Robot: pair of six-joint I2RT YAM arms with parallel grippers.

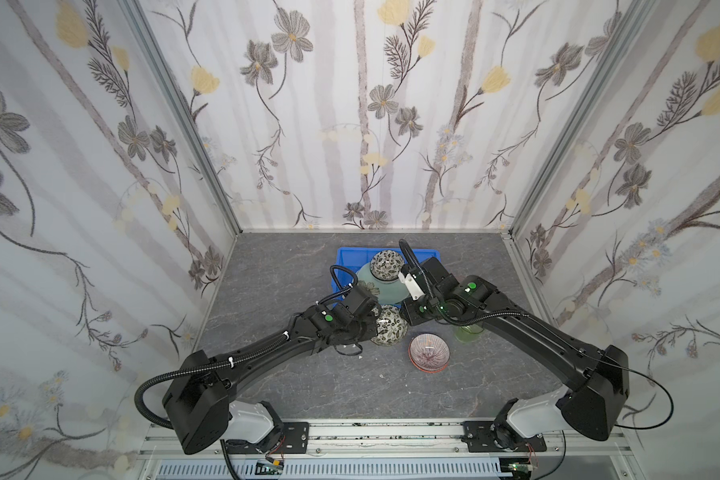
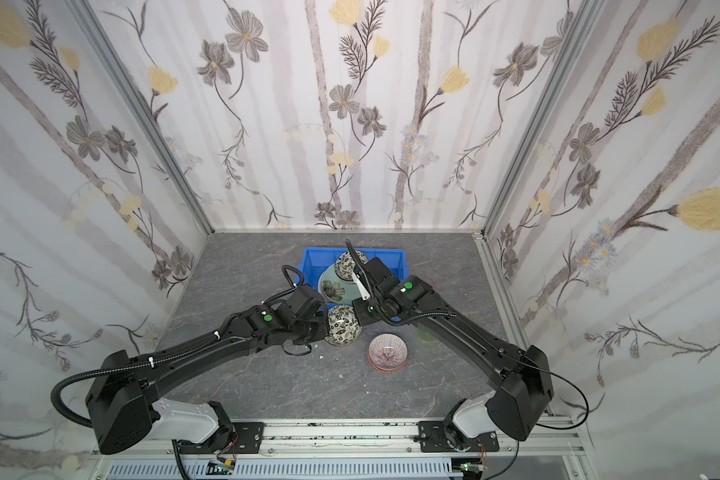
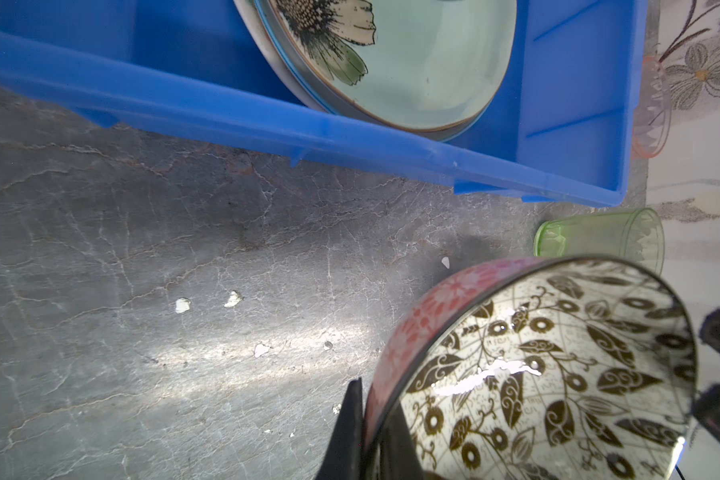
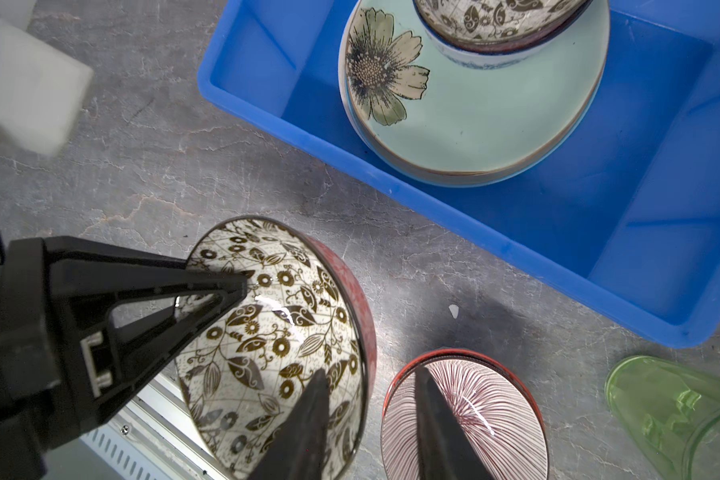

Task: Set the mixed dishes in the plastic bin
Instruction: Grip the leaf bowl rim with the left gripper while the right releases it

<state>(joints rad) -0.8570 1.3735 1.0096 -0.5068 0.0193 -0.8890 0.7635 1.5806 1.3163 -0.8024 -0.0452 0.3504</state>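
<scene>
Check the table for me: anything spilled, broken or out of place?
Small white chips lie scattered on the grey marbled tabletop near the blue plastic bin. They look like broken fragments; I cannot tell from what.

Quick headcount, folks. One blue bin [image 1: 344,266]. Bowls: five by my count. Two are leafy: the far black-and-white bowl [image 1: 386,262] in the bin and the near black-and-white bowl [image 1: 388,328] just this side of it. There's also one blue-and-white bowl [image 4: 466,56] nested under the far one, one striped bowl [image 1: 428,348] to the right, and what looks like one orange bowl [image 1: 428,370] under that. Plates: one mint flower plate [image 4: 474,116] with at least one lower plate [image 4: 342,83] beneath; can't count the stack. Tumblers: two, one green tumbler [image 3: 599,232] and one pink tumbler [image 3: 651,112].
</scene>
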